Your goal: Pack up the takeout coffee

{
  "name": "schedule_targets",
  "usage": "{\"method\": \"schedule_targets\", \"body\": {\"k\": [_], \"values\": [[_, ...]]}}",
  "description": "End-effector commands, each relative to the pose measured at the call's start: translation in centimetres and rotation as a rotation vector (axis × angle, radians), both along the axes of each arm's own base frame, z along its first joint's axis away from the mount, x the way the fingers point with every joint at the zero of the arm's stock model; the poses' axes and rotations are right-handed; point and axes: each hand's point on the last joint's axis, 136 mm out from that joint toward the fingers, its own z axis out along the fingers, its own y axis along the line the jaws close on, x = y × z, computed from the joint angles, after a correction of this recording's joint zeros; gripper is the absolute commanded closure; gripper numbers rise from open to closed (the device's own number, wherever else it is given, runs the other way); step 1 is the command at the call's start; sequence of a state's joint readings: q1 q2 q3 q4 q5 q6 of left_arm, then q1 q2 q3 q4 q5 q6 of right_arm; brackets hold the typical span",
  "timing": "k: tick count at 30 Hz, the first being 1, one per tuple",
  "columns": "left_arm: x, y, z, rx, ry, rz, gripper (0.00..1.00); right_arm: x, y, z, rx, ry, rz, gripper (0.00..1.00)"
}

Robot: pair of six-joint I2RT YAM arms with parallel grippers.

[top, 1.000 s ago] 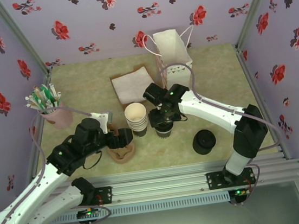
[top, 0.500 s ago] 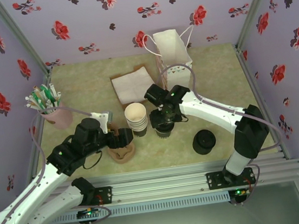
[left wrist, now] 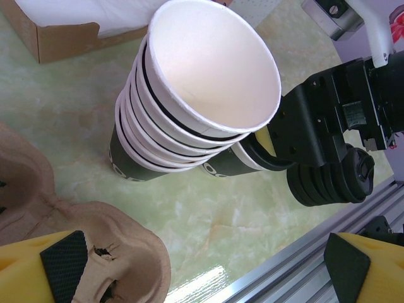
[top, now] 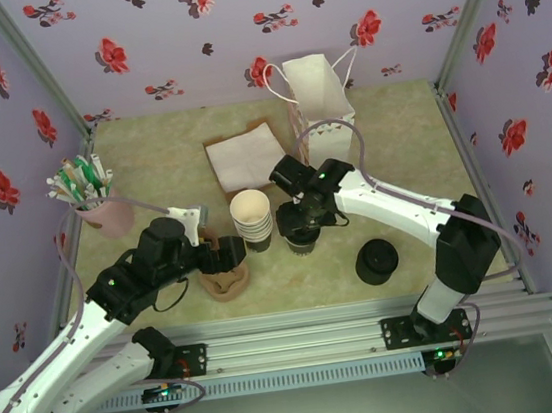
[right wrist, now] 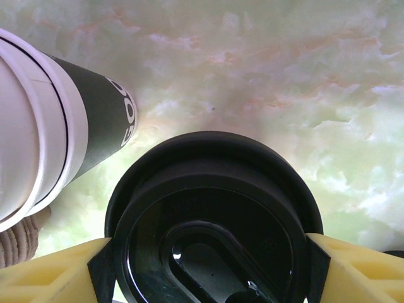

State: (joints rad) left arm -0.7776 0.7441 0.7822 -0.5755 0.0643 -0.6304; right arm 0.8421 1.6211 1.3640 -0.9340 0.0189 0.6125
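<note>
Seen from above, the stack of cups (top: 251, 215) stands mid-surface. From it, the coffee cup (right wrist: 211, 208) sits just beside at 4 o'clock, the lid pile (top: 375, 261) farther along, the cardboard tray (top: 226, 278) at 7, the napkin box (top: 245, 157) at 12 and the bag (top: 321, 110) at 1.

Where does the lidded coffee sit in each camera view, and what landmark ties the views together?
Top external: coffee just right of centre, under the right arm's wrist.
Left wrist: its dark side shows right of centre, behind the cup stack.
Right wrist: its black lid at lower centre, gripped by the right gripper.
Shared landmark: the cup stack, left of the coffee in the top external and right wrist views.
</note>
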Motion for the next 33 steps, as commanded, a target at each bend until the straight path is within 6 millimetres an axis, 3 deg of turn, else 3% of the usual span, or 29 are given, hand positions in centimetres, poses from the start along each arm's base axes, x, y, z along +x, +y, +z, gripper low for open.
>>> {"method": "schedule_targets", "body": {"k": [1, 33], "values": [[0.3, -0.2, 0.3, -0.032, -0.008, 0.008, 0.01, -0.2, -0.1, 0.1, 0.019, 0.009, -0.017, 0.25], [0.2, -0.4, -0.2, -0.036, 0.004, -0.003, 0.01, -0.5, 0.7, -1.1, 0.050, 0.043, -0.005, 0.26]]}}
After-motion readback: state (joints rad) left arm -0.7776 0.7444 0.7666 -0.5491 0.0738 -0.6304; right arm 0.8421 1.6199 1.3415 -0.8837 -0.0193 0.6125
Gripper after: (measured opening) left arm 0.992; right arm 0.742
